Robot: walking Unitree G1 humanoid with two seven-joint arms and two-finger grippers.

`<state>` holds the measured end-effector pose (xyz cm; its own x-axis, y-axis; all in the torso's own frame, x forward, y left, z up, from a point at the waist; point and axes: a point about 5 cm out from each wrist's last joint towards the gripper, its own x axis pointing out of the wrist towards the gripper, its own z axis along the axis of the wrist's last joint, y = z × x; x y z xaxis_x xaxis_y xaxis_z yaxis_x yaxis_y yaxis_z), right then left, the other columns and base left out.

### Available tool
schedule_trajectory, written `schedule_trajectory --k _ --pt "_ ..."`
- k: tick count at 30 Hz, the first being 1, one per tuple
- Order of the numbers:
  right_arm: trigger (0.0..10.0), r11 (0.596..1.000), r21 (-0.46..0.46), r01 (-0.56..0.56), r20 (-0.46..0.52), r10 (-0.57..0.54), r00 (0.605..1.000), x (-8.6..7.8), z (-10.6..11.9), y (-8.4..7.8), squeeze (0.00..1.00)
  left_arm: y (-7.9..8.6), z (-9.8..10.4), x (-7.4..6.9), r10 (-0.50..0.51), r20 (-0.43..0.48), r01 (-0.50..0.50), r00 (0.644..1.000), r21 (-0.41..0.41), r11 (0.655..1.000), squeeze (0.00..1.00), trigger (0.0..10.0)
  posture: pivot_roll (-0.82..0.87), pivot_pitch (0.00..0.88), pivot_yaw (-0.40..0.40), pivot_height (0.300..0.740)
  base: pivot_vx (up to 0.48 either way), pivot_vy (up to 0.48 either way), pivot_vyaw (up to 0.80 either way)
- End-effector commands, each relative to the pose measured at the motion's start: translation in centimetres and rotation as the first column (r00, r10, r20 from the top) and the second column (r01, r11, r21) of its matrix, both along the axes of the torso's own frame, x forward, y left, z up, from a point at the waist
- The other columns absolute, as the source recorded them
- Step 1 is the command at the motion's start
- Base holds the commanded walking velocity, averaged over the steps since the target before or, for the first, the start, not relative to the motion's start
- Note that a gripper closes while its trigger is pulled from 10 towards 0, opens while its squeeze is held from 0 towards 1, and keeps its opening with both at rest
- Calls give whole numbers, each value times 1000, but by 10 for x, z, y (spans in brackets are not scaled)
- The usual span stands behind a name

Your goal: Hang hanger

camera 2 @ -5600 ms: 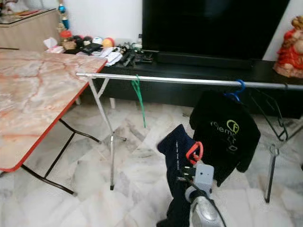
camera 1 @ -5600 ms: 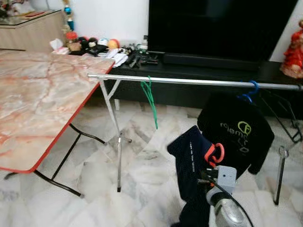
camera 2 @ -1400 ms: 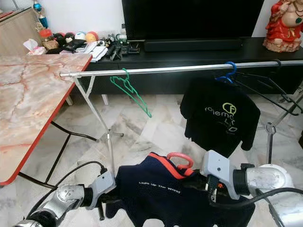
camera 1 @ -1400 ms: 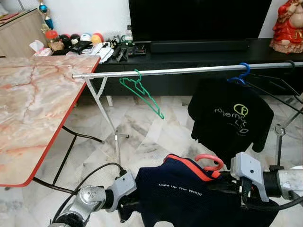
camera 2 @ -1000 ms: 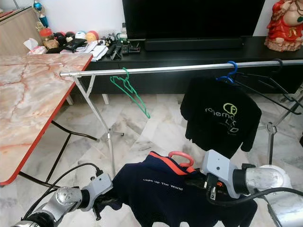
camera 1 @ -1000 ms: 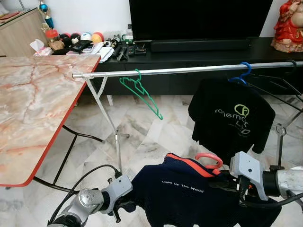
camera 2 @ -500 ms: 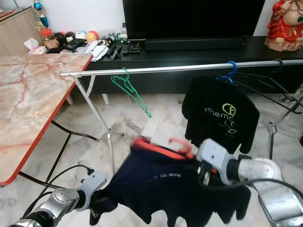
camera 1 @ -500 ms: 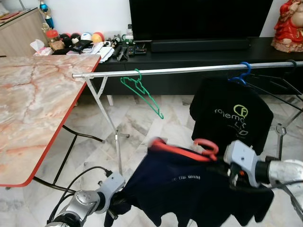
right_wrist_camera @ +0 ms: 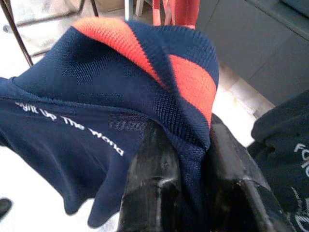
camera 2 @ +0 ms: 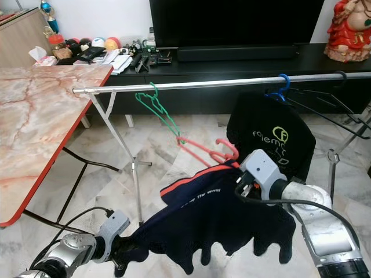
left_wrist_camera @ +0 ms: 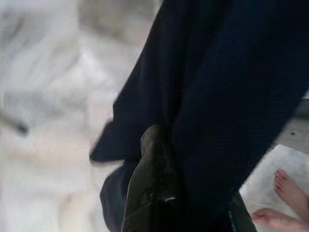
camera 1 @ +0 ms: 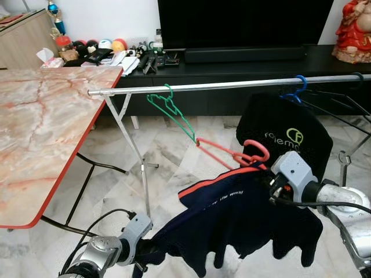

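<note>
Your right gripper clamps the navy shirt's collar below the red hanger, while your left gripper pinches its hem.

Navy shirt (orange-trimmed collar), coral hanger, green hanger.

Home living room: large black television on long black low cabinet; before cabinet, white marble-tile floor, silver metal clothes rail.

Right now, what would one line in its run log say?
right gripper: shut on navy shirt | left gripper: holds hem | red hanger: below rail
</note>
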<state>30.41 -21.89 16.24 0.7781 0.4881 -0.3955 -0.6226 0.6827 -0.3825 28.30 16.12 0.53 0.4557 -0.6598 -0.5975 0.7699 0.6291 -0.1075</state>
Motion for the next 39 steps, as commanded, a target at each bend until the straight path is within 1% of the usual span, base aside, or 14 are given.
schedule_trajectory --k 1,2,3,4,7,13,16,21,23,25,28,33,35,39 --pt "10000 1000 0 -8 11 8 1000 0 0 6 0 10 5 0 -31 10 31 999 -7 1000 0 10000 -39 73 88 740 0 0 0" --pt "10000 1000 3 -7 11 7 1000 1 -1 7 0 10 7 1 -39 3 39 999 -30 999 0 10000 -40 73 87 740 0 0 0" --pt "10000 1000 2 -7 5 7 1000 1 -2 8 0 10 9 1 -53 -4 53 999 -52 997 322 10000 -40 73 87 740 0 0 0" --pt "10000 1000 -9 -8 -2 8 1000 0 -3 8 0 10 12 1 -69 -10 69 998 -74 995 431 10000 -39 73 87 740 0 0 0" --pt "10000 998 -46 31 -12 -31 999 3 -9 4 0 8 23 4 -122 -23 117 992 -169 979 369 10000 -36 72 85 740 0 0 0" --pt "10000 996 -76 49 -20 -51 999 5 -13 1 0 5 30 3 -188 -11 182 982 -201 962 310 10000 -35 73 83 740 0 0 0" --pt "10000 995 -73 72 -19 -74 997 6 -14 -2 0 6 28 -1 -228 -11 223 974 -170 960 376 10000 -34 74 85 740 0 0 0" --pt "10000 987 -104 122 -31 -126 992 7 -20 -8 0 9 27 -5 -257 -24 253 966 -119 960 388 10000 -29 75 86 740 0 0 0" --pt "10000 968 -206 142 -34 -152 988 7 -28 -16 0 7 29 -10 -337 -26 333 941 -102 937 345 10000 -32 76 86 740 0 0 0" --pt "10000 956 -252 152 -32 -166 986 7 -32 -20 0 5 35 -14 -399 -35 393 916 -117 912 333 10000 -29 75 87 740 0 0 0" --pt "10000 957 -245 156 -42 -172 984 6 -34 -21 0 5 42 -15 -434 -38 425 900 -143 894 314 10000 -24 75 88 740 0 0 0" --pt "10000 948 -268 170 -47 -189 981 4 -38 -27 0 13 54 -10 -416 -8 411 909 -131 902 282 10000 -25 74 91 740 0 0 0" --pt "10000 947 -262 186 -50 -206 977 2 -38 -34 0 24 56 -7 -369 0 366 930 -119 923 282 10000 -28 75 92 740 0 0 0" --pt "10000 940 -274 203 -48 -224 974 1 -38 -40 0 30 57 -11 -355 -10 352 935 -102 930 286 10000 -24 76 91 740 0 0 0"
